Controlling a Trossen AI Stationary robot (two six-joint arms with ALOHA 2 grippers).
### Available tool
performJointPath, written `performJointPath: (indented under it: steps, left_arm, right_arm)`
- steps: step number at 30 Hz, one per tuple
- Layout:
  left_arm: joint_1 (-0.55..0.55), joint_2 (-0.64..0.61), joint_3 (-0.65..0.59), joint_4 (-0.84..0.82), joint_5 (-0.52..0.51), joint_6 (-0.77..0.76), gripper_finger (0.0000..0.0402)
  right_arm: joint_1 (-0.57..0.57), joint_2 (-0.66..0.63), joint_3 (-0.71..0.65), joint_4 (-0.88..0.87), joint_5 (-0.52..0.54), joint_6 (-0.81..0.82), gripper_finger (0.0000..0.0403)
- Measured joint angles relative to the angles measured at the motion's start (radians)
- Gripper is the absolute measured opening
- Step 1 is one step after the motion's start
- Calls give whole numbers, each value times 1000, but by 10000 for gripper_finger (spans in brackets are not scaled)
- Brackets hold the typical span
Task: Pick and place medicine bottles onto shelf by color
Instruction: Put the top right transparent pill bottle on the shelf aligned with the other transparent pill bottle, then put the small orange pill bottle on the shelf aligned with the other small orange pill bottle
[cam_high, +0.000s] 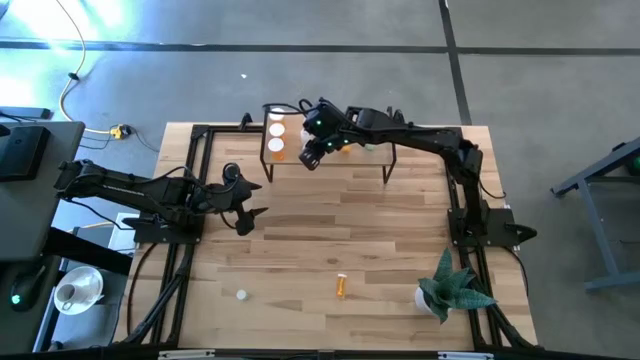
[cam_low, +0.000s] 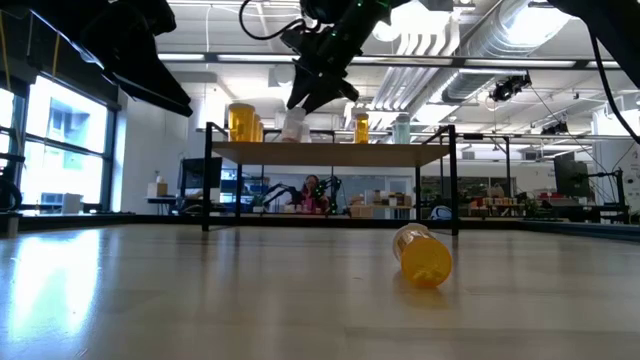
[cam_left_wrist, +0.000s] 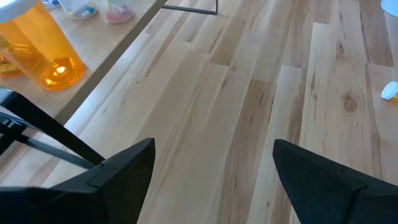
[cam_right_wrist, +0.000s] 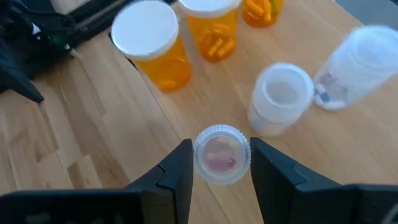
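Observation:
A small wooden shelf (cam_high: 370, 160) on black legs stands at the table's far side. Orange bottles (cam_right_wrist: 149, 43) and clear bottles (cam_right_wrist: 280, 99) stand upright on it. My right gripper (cam_right_wrist: 221, 155) hovers over the shelf's left part, shut on a clear bottle with a see-through top (cam_right_wrist: 222, 158). One orange bottle (cam_low: 422, 255) lies on its side on the table nearer the front. My left gripper (cam_left_wrist: 211, 168) waits open at the table's left, with nothing between its fingers. My right gripper pinches the clear bottle between its two fingers at the sides of its capped top end (cam_right_wrist: 200, 155). The fingers slant down from the table's right and above. The bottle stays upright, cap up; whether its bottom (cam_low: 293, 132) touches the shelf cannot be told.
A small white piece (cam_high: 241, 294) lies near the table's front left. A green spiky plant (cam_high: 450, 290) stands at the front right corner. Bare tabletop lies between the shelf and the lying orange bottle.

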Motion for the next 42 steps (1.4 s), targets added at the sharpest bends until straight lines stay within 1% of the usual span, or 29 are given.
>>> performJointPath:
  steps: [9, 16, 19, 25, 30, 35, 38, 42]
  left_arm:
    - [0, 0, 0, 1, 0, 0, 315]
    - [0, 0, 0, 0, 0, 0, 315]
    - [0, 0, 0, 0, 0, 0, 315]
    - [0, 0, 0, 0, 0, 0, 315]
    - [0, 0, 0, 0, 0, 0, 315]
    - [0, 0, 0, 0, 0, 0, 315]
    - [0, 0, 0, 0, 0, 0, 315]
    - [0, 0, 0, 0, 0, 0, 315]
  right_arm:
    - [-1, 1, 1, -2, -1, -9, 123]
    - [-1, 1, 1, 2, 0, -23, 178]
    - [-1, 1, 1, 6, 0, -23, 192]
    - [-3, 1, 1, 11, 50, -30, 196]
    - [-3, 2, 43, -17, 50, -44, 196]
    - [2, 2, 138, -110, 50, -51, 197]
    - [12, 2, 189, -211, 45, -50, 197]
    - [45, -1, 209, -311, 40, -50, 197]
